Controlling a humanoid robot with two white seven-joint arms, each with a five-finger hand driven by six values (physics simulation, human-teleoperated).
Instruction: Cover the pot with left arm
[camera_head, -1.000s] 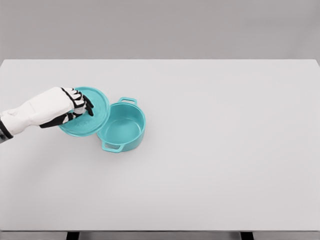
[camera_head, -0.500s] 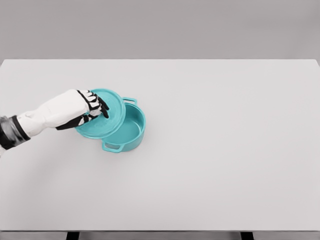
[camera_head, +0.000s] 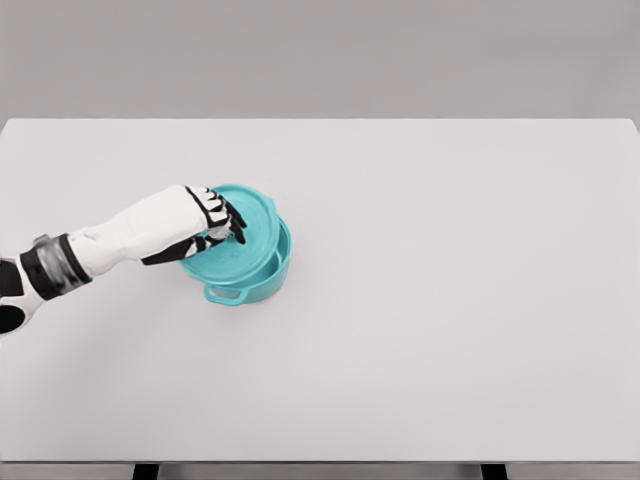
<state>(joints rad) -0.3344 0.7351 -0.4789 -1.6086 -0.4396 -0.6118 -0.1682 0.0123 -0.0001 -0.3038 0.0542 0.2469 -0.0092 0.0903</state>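
A teal pot (camera_head: 258, 283) with two side handles stands on the white table (camera_head: 450, 300), left of the middle. Its round teal lid (camera_head: 245, 250) hovers just above it, tilted and shifted a little to the left, hiding most of the opening. A sliver of the pot's inside shows at the right rim. My left hand (camera_head: 222, 228) comes in from the left and is shut on the lid's knob, its fingers curled over the lid's middle. The right arm is out of view.
The table's far edge runs along the top and its near edge along the bottom, with dark legs showing below it. A grey wall stands behind.
My left hand has carried the lid to the right, from beside the pot to over it. The pot has stayed where it was.
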